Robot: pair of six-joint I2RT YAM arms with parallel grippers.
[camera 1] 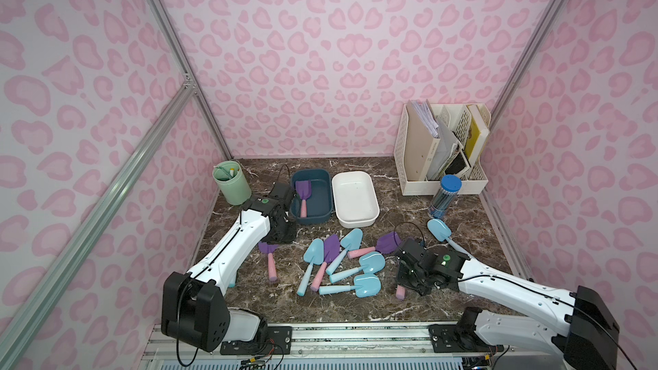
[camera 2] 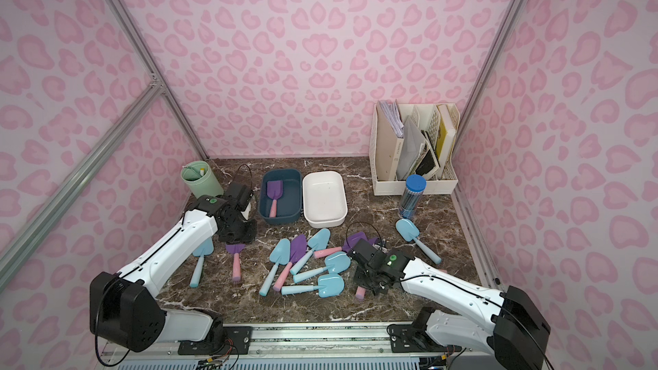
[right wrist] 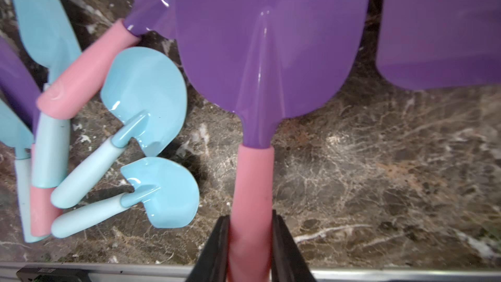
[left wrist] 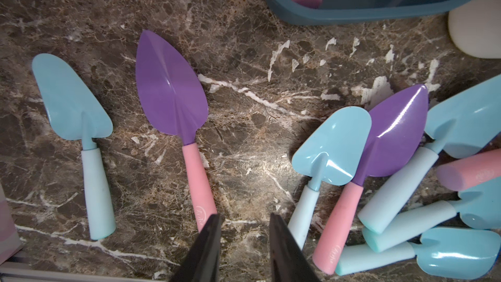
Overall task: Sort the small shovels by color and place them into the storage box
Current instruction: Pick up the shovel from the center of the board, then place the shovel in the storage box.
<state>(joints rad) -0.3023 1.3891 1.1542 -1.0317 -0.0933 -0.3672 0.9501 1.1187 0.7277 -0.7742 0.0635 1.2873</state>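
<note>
My right gripper (right wrist: 250, 214) is shut on the pink handle of a purple-bladed shovel (right wrist: 271, 50), low over the table at the front right; its handle end (camera 1: 400, 292) pokes out under the wrist. My left gripper (left wrist: 245, 215) stands partly open over bare marble, between a purple shovel (left wrist: 170, 90) and the pile's nearest light blue shovel (left wrist: 330, 145). Several light blue and purple shovels lie piled mid-table (camera 1: 341, 261). One light blue shovel (camera 1: 439, 230) lies apart at the right. One purple shovel (camera 1: 303, 190) lies in the dark blue storage box (camera 1: 311, 219); nothing lies in the white box (camera 1: 358, 223) beside it.
A green cup (camera 1: 231, 183) stands at the back left. A cream file rack (camera 1: 441, 151) and a clear tube with a blue lid (camera 1: 443, 197) stand at the back right. A metal rail runs along the table's front edge.
</note>
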